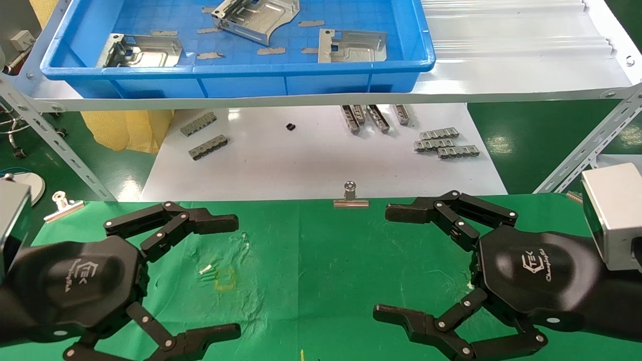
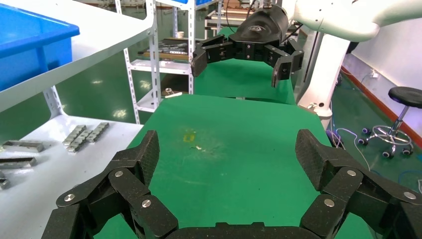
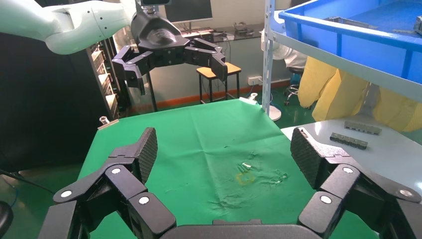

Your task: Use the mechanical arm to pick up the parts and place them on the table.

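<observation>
Both grippers are held spread wide and empty above the green table (image 1: 321,260): the left gripper (image 1: 238,276) to one side, the right gripper (image 1: 383,263) facing it. Three parts (image 1: 145,50) (image 1: 256,20) (image 1: 351,46) are seen best from the head view, lying apart inside the blue tray (image 1: 421,57) on the upper shelf. Only an edge of that tray is caught by the wrist views, where the opposite gripper is shown instead.
</observation>
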You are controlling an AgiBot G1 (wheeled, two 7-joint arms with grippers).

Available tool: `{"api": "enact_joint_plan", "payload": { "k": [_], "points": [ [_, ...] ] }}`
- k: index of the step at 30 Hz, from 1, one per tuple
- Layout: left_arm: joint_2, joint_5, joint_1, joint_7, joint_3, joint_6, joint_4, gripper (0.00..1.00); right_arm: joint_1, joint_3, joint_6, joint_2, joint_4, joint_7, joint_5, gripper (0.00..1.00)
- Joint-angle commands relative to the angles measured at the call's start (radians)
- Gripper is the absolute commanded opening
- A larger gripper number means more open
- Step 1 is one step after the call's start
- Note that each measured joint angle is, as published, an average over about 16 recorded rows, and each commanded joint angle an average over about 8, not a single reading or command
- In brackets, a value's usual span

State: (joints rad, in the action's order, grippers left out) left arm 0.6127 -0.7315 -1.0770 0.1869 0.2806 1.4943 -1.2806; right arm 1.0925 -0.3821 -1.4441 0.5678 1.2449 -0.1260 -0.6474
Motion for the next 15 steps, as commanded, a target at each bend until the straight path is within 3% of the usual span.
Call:
{"api": "enact_joint_plan", "payload": {
  "k": [1, 15],
  "points": [
    [0.000, 0.000, 0.000, 0.000, 0.000, 0.000, 0.000, 1.00, 0.000, 0.000, 0.000, 0.000, 0.000, 0.000, 0.000, 0.00],
    [0.000, 0.000, 0.000, 0.000, 0.000, 0.000, 0.000, 1.00, 0.000, 0.000, 0.000, 0.000, 0.000, 0.000, 0.000, 0.00]
  ]
}}
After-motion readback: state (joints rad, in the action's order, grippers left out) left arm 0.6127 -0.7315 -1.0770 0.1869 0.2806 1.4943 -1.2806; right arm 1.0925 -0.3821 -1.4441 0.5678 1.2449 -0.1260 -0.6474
